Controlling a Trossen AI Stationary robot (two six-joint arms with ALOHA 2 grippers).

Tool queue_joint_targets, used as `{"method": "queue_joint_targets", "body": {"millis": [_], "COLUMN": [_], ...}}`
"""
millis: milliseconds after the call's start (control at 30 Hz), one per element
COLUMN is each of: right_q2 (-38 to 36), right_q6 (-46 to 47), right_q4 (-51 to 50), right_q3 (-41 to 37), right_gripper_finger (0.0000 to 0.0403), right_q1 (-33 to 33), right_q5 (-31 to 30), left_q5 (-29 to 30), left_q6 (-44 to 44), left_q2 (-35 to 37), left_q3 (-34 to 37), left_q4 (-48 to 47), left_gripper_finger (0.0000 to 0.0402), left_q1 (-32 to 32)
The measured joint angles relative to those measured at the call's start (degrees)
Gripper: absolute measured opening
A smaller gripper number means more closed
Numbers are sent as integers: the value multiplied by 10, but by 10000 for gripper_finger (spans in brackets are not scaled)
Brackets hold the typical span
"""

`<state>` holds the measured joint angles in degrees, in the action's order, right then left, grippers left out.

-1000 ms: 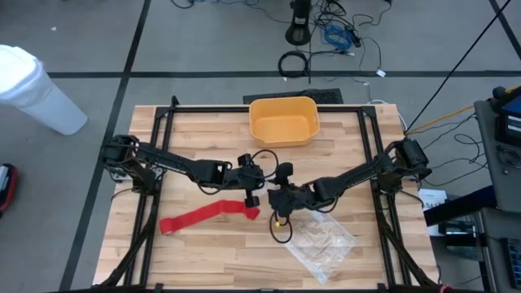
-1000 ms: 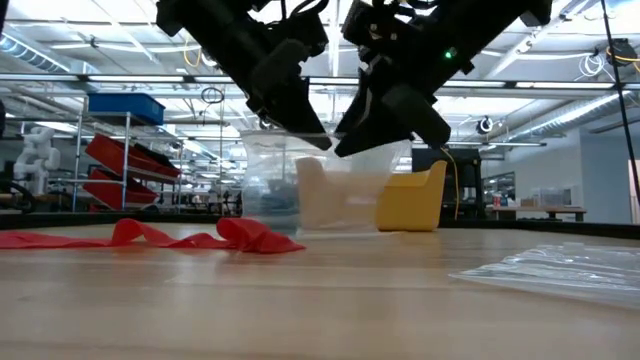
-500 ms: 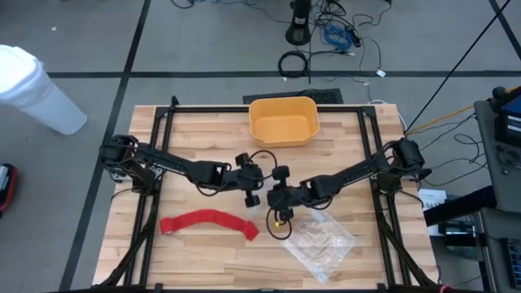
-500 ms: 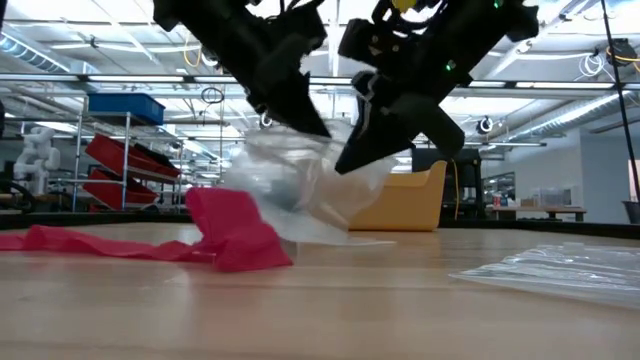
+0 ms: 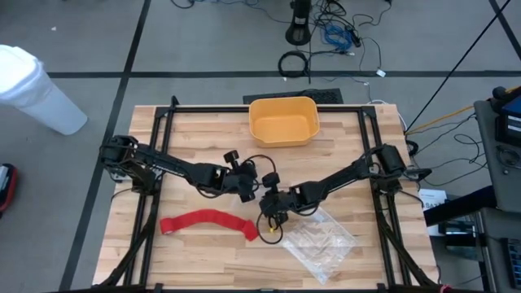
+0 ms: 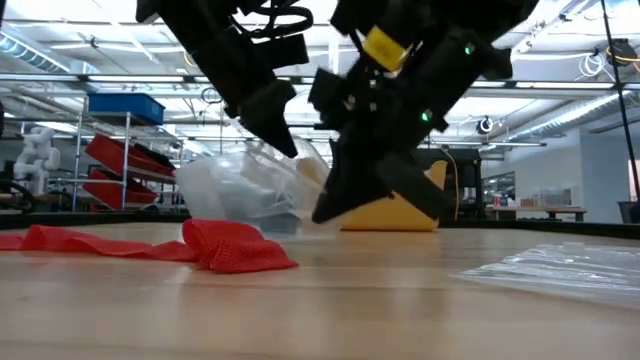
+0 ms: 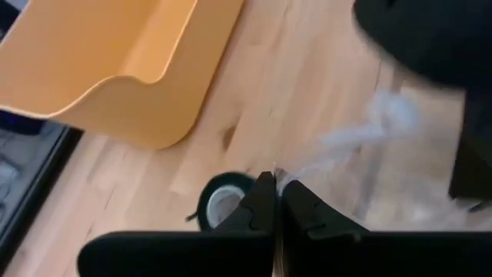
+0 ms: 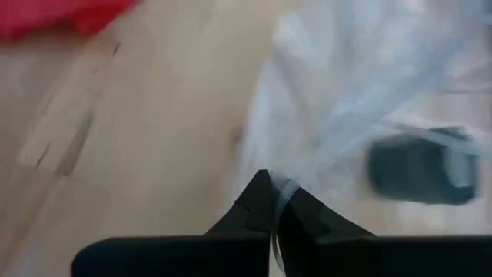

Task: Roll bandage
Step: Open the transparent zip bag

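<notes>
Right gripper (image 5: 262, 216) pinched shut on clear plastic film (image 6: 240, 185), left gripper (image 5: 259, 181) too. Bandage (image 5: 207, 221) lies flat just beside right gripper, long axis running away toward the left arm's side; right nearer.

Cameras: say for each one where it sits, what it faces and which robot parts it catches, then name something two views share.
High: overhead, straight down on table, both arms, red bandage.
Low: table height, facing the room; both grippers, the bandage at left.
Left wrist: past the shut left gripper toward the yellow bin.
Right wrist: past the shut right gripper, clear plastic pinched.
Shared: high and low show the bandage.
</notes>
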<state>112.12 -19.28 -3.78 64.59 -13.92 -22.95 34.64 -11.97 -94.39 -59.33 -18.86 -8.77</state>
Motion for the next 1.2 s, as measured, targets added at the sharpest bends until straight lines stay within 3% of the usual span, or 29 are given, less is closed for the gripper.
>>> {"method": "queue_joint_targets", "body": {"millis": [333, 567, 733, 900, 1000, 1200], "right_q2": [-61, -87, -93, -95, -95, -91], "right_q6": [64, 56, 48, 73, 51, 26], "right_q4": [-20, -10, -9, -16, 2, 76], "right_q3": [8, 8, 8, 8, 8, 8], "right_gripper_finger": [2, 57, 120, 171, 188, 194], "right_q1": [0, 0, 11, 18, 19, 38], "right_q5": [30, 64, 9, -98, -98, -96], "left_q5": [20, 19, 24, 30, 28, 14], "left_q6": [-28, -28, -37, -69, -62, -55], "left_q2": [1, 24, 89, 156, 177, 180], "left_q3": [0, 1, 36, 107, 147, 158], "left_q4": [-99, -144, -147, -112, -87, -85], "left_gripper_finger": [0, 0, 0, 0, 0, 0], "left_q1": [-1, -19, -21, -20, -19, -20]}}
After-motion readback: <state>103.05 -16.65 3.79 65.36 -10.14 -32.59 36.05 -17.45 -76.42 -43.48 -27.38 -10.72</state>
